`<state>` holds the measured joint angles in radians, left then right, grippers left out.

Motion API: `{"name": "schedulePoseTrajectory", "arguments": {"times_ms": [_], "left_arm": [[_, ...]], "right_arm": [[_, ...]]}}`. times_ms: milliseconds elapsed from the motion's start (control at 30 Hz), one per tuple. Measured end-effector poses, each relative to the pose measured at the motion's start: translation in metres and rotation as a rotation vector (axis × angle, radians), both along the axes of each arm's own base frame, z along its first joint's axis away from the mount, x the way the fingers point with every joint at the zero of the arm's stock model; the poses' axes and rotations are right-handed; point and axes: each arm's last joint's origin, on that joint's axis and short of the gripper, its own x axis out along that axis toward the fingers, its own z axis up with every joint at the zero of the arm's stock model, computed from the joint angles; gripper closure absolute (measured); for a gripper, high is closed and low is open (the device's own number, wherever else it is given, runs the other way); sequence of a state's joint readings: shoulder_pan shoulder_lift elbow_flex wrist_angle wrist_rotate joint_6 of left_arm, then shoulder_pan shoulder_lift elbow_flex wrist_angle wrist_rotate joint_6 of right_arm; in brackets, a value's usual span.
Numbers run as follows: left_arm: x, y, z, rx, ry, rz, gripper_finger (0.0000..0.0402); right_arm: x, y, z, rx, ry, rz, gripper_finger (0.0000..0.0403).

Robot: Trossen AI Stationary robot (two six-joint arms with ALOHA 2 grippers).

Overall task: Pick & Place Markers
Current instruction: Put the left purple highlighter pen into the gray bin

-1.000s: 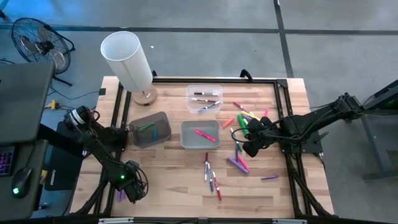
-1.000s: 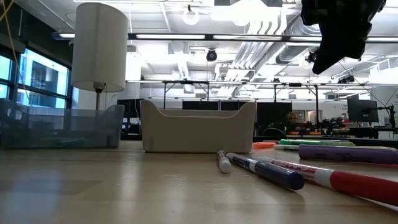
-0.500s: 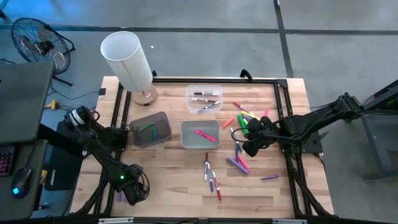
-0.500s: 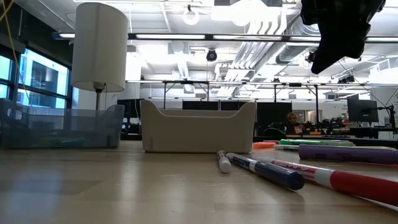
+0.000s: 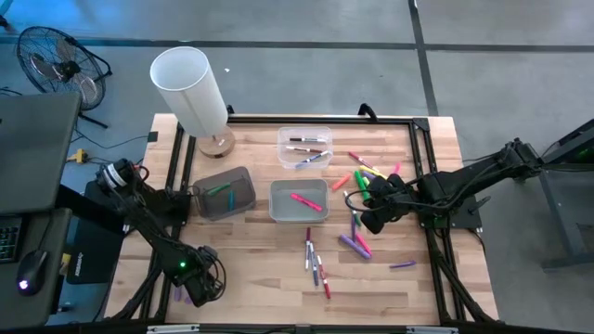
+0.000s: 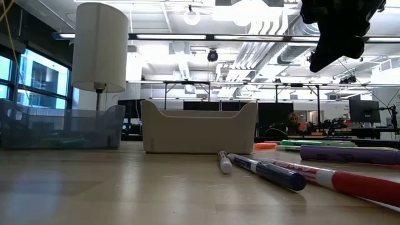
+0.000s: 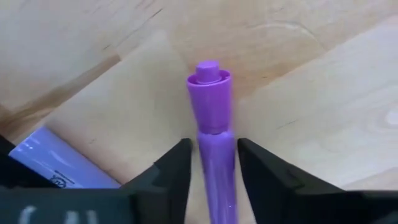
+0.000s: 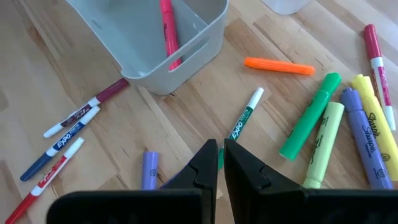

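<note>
Left wrist view: left gripper point(image 7: 211, 165) jaws straddle purple marker point(image 7: 212, 134) on the table's near-left edge, not visibly clamped. Light, stiff, slick barrel; grab mid-body. Right gripper point(image 8: 221, 163) closed, empty, above markers beside grey bin point(image 8: 149, 43).

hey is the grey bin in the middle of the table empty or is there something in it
Not empty. The grey bin holds one pink marker, lying flat on its floor; the right wrist view shows it too.
</note>
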<state>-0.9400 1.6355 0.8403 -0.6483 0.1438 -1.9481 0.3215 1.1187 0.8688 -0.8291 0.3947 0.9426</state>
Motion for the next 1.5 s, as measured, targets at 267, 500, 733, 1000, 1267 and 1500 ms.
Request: {"name": "schedulePoseTrajectory", "arguments": {"times_ms": [267, 500, 733, 1000, 1267, 1500], "left_arm": [[0.015, 0.011, 0.000, -0.034, 0.013, 0.015, 0.0344], [0.030, 0.019, 0.007, -0.010, -0.013, 0.012, 0.0343], [0.047, 0.022, 0.048, 0.163, -0.217, 0.028, 0.0334], [0.063, 0.051, 0.124, 0.368, -0.356, -0.130, 0.0334], [0.104, 0.120, 0.182, 0.584, -0.490, -0.470, 0.0334], [0.154, 0.204, 0.197, 0.660, -0.682, -0.634, 0.0334]], "right_arm": [[0.000, 0.000, 0.000, -0.017, -0.008, -0.003, 0.0387], [0.000, 0.000, 0.000, -0.022, -0.006, 0.004, 0.0386], [0.000, -0.001, 0.000, -0.036, -0.005, 0.009, 0.0387], [0.001, -0.002, 0.001, -0.083, -0.028, -0.021, 0.0387], [0.006, -0.003, 0.006, -0.105, -0.130, -0.110, 0.0387], [0.009, -0.002, 0.007, -0.032, -0.192, -0.195, 0.0387]]}}
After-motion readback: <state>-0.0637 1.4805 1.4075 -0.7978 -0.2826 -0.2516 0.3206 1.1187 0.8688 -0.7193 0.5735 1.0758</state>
